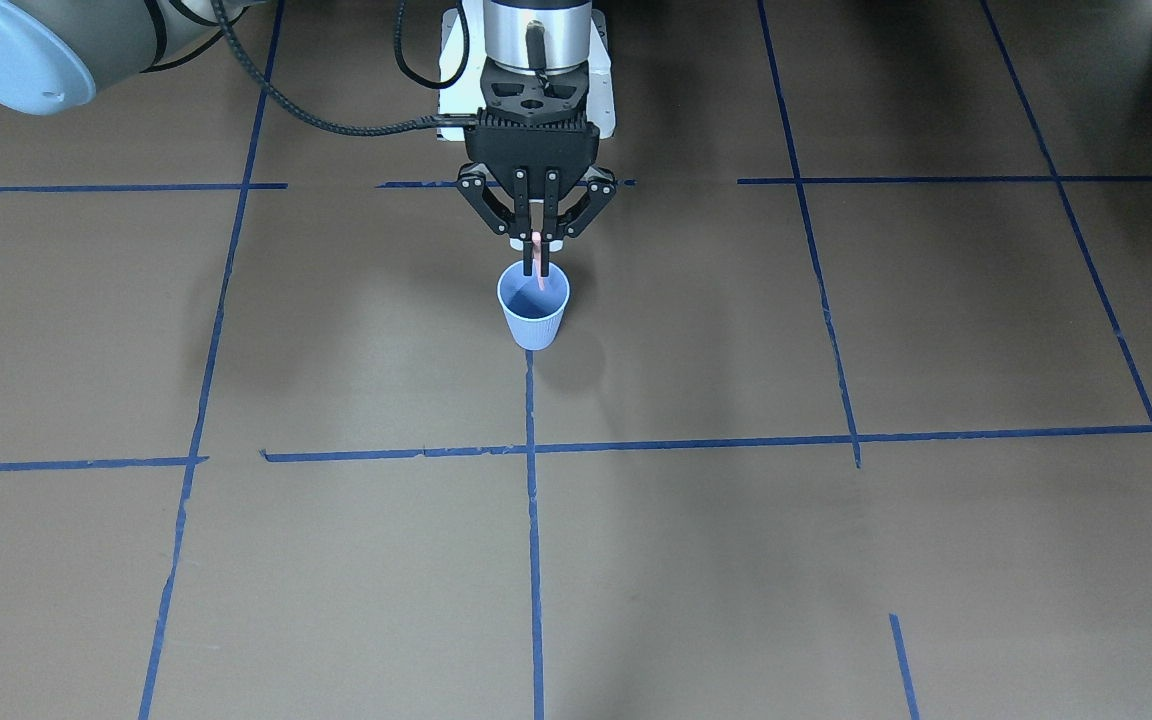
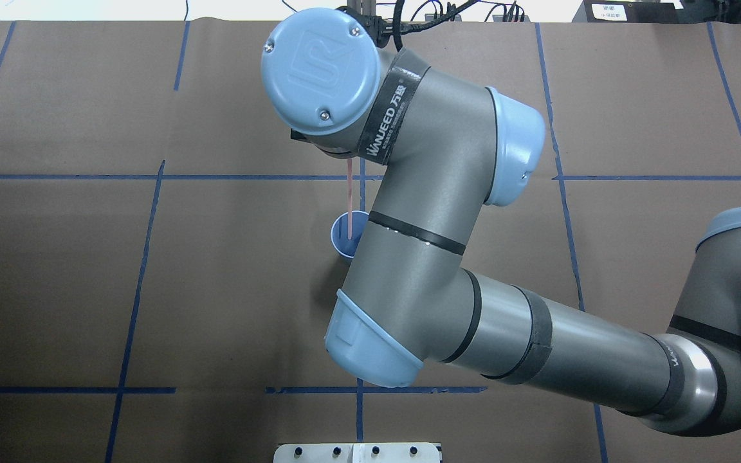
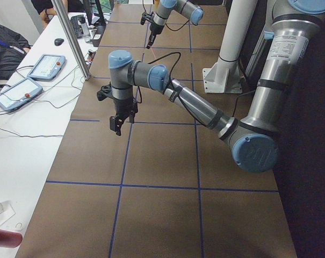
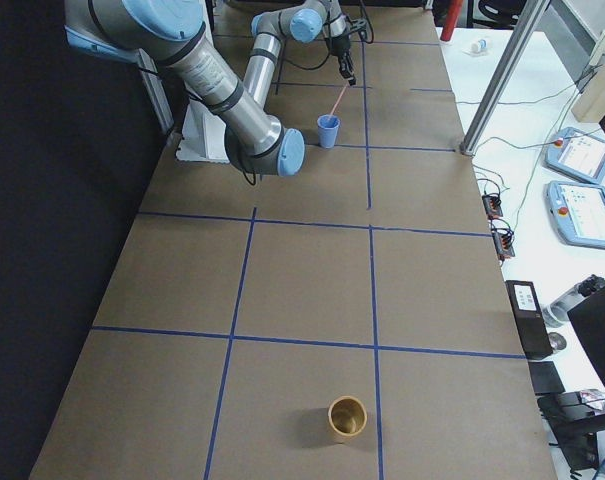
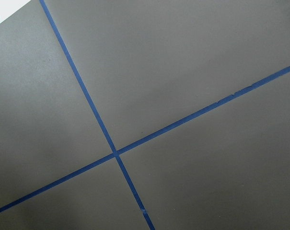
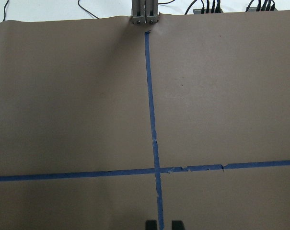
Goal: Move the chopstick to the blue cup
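The blue cup [image 1: 534,320] stands upright on the brown table near the middle tape line, and also shows in the overhead view [image 2: 342,243] and the right-side view [image 4: 328,131]. My right gripper [image 1: 536,243] hangs well above its rim, just opening to let go of the thin pink chopstick [image 1: 540,272]. The chopstick [image 2: 349,199] points down at a slight tilt, with its lower end inside the cup's mouth. My left gripper [image 3: 118,129] hovers over bare table farther along. It shows only in the left-side view, and it is open.
The right arm's elbow [image 2: 370,354] hangs over the table beside the cup. A tan cup [image 4: 347,417] stands far off at the table's right end. A white base plate [image 2: 357,452] sits at the robot's edge. A side desk with control pendants [image 3: 22,91] runs along the operators' side.
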### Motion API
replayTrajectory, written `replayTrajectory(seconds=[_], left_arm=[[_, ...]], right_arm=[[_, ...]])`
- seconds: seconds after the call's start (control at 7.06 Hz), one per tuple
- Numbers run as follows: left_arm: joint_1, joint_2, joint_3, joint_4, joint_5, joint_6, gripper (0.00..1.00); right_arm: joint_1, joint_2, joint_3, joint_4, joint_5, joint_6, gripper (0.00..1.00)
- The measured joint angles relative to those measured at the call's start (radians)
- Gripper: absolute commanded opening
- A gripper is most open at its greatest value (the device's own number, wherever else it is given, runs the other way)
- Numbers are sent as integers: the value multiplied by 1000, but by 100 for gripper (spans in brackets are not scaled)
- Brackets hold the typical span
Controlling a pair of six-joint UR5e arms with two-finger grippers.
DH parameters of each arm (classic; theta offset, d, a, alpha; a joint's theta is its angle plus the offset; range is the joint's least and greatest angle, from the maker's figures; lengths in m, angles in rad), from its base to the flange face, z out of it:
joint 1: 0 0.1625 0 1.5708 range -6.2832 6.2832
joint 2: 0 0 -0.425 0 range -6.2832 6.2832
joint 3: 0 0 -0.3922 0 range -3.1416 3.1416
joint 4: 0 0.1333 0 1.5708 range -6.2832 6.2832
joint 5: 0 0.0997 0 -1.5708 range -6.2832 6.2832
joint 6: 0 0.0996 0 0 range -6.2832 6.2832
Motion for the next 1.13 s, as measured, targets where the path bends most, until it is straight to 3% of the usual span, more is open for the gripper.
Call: replayTrajectory(seconds=[0.42,0.57,0.85,1.13], left_arm=[[0,-1,2,1,-1,-3,100],[-7,-1,12,1,-4,-5,100],[-40,-1,85,0,-94,-3,100],[-64,4,132,-1,-143,5,100]], right_arm=[[4,-13,28,4,7,-3,100],[41,-59,87,-2,57,-19,100],[222,-290,317,-5,286,-145,100],[432,-502,449,-4,535,-380,100]])
